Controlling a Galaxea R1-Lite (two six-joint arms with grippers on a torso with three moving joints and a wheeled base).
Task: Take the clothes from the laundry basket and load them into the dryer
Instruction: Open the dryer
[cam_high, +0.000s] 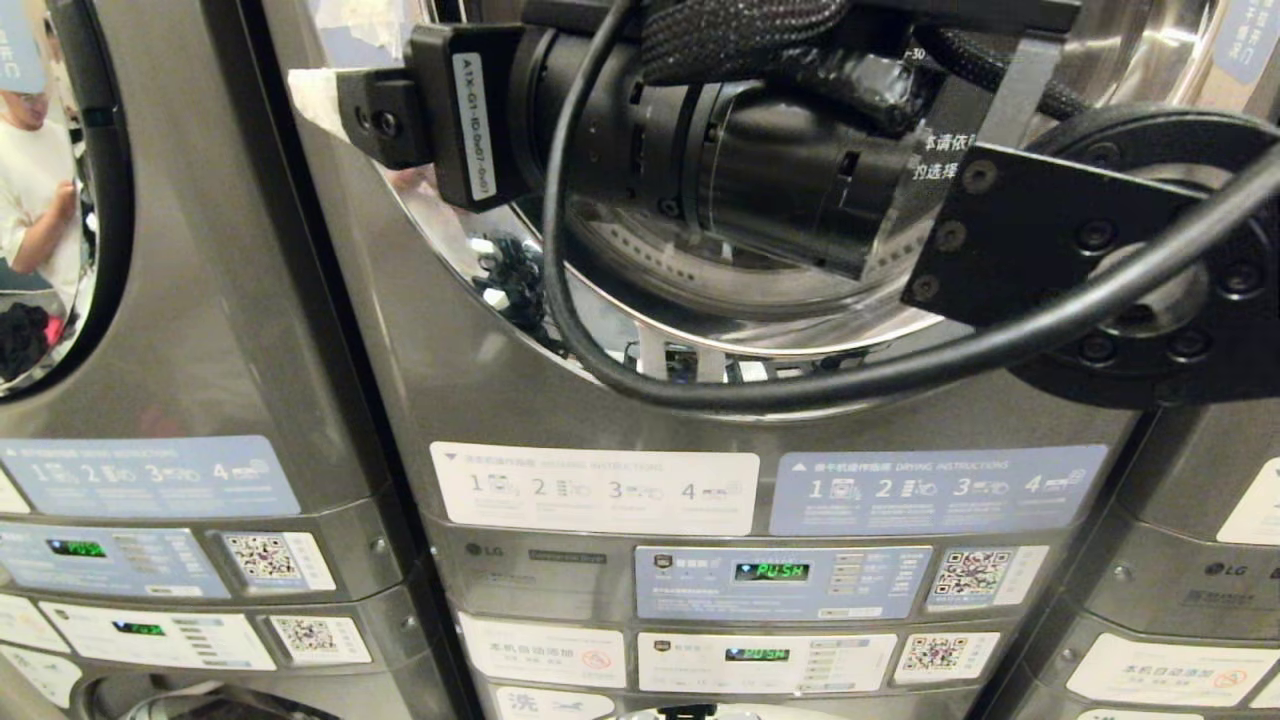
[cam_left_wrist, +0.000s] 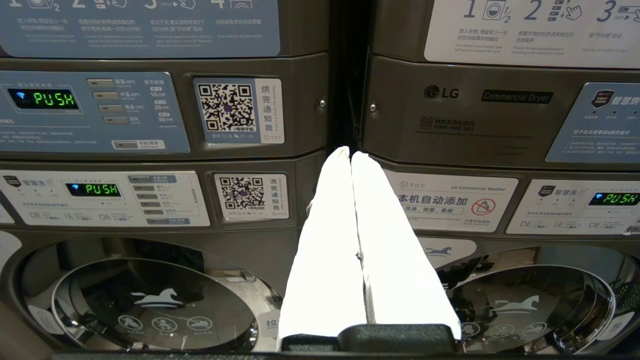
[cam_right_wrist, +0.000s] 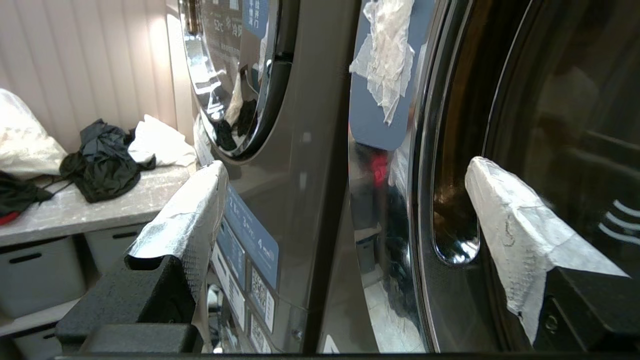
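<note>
The right end effector (cam_right_wrist: 345, 200) is raised to the dryer door (cam_right_wrist: 500, 150), its white-wrapped fingers (cam_right_wrist: 520, 235) spread wide with nothing between them. One finger lies at the right of the right wrist view over the dark door glass, the other at lower left over the panel beside it. It seems lined up on the door edge, probably to pull the door open before loading. In the head view the right arm (cam_high: 760, 170) fills the upper middle, across the round door.

The left end effector (cam_left_wrist: 352, 235) is parked low, fingers pressed together on nothing, facing the control panels (cam_left_wrist: 95, 115).

No basket is in view. Dark and white clothes (cam_right_wrist: 105, 160) lie heaped on a bench (cam_right_wrist: 75, 215) at the left of the right wrist view, well apart from the dryer. Bins (cam_right_wrist: 35, 270) sit beneath, contents hidden. Whether the drum holds anything cannot be told.
</note>
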